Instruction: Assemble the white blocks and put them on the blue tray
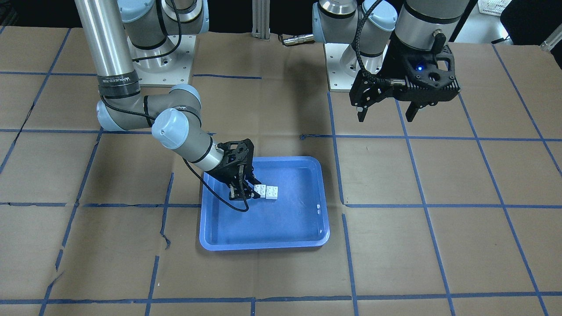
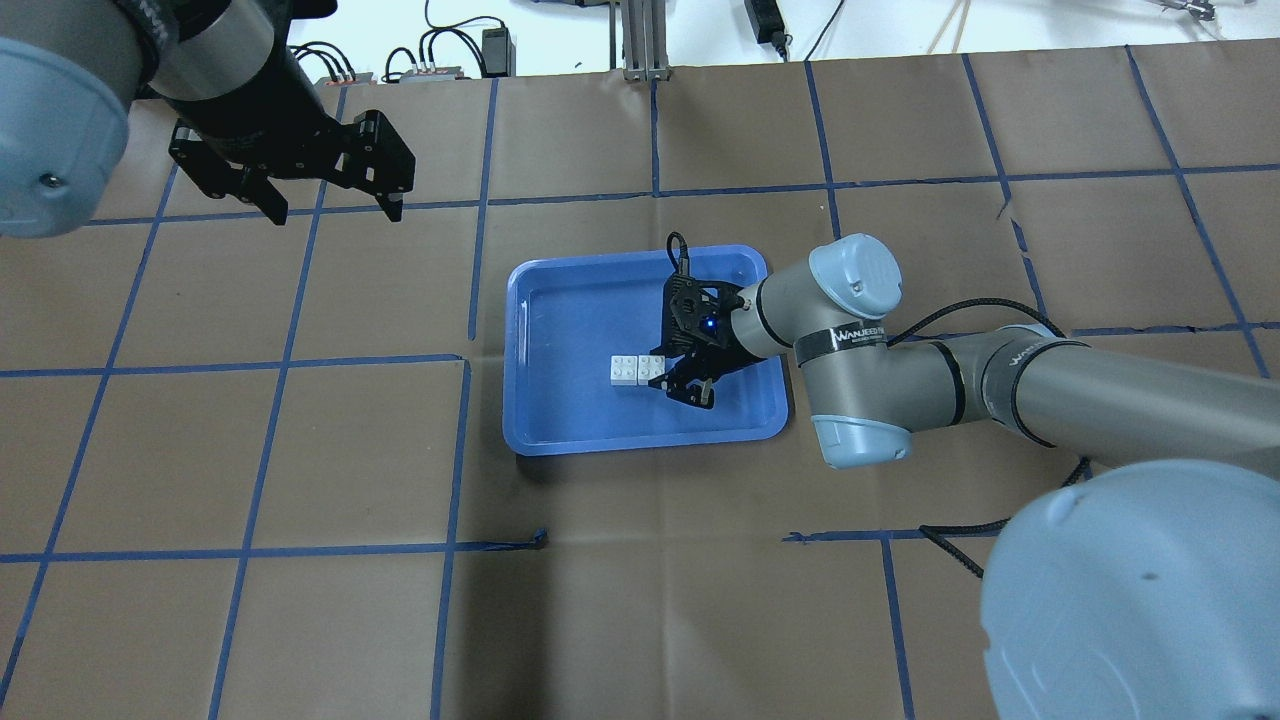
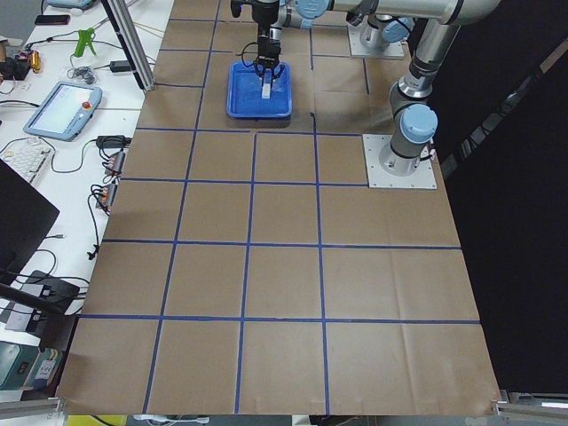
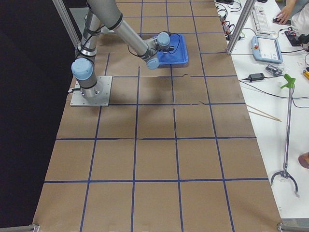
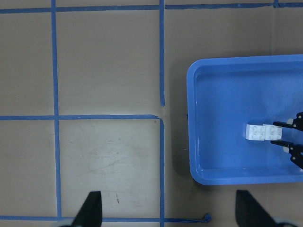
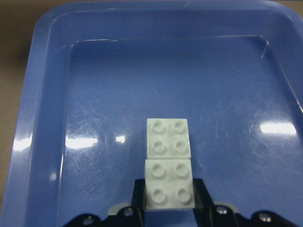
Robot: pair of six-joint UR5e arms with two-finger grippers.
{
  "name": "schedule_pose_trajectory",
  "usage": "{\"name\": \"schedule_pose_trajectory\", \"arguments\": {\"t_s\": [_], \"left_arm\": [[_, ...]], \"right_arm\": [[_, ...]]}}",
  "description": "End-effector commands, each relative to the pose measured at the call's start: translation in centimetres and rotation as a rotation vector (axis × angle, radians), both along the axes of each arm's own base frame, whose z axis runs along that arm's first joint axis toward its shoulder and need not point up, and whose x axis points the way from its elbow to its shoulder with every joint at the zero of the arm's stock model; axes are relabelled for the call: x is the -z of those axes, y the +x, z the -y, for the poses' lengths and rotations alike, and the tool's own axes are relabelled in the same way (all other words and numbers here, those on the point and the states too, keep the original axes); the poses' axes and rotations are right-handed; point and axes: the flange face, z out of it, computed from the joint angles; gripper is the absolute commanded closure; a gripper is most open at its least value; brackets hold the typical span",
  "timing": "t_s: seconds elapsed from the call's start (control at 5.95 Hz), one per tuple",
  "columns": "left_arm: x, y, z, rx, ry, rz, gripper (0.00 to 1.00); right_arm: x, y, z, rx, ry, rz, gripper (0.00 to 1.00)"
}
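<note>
Two white blocks lie side by side, studs up and touching, on the floor of the blue tray. One block is free; the other sits between the fingers of my right gripper. In the right wrist view the gripper is shut on the near block, with the free block just beyond it. The overhead view shows the pair of blocks and the tray. My left gripper is open and empty, held high over the table, away from the tray.
Brown paper with a blue tape grid covers the table. The right arm's wrist and cable reach over the tray's right rim. The arm bases stand at the robot's side. The left wrist view shows the tray at its right.
</note>
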Motion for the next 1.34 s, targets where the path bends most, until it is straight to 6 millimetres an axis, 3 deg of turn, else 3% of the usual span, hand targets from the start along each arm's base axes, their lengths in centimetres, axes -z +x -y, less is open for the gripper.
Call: {"name": "schedule_pose_trajectory", "arguments": {"t_s": [0.0,1.18], "left_arm": [[0.04,0.02,0.00,0.000,0.001,0.002,0.01],[0.26,-0.03,0.08,0.003,0.004,0.005,0.01]], "right_arm": [[-0.12,0.02,0.04,-0.001,-0.005,0.002,0.67],[0.32,0.05,-0.04,0.000,0.006,0.005,0.63]]}}
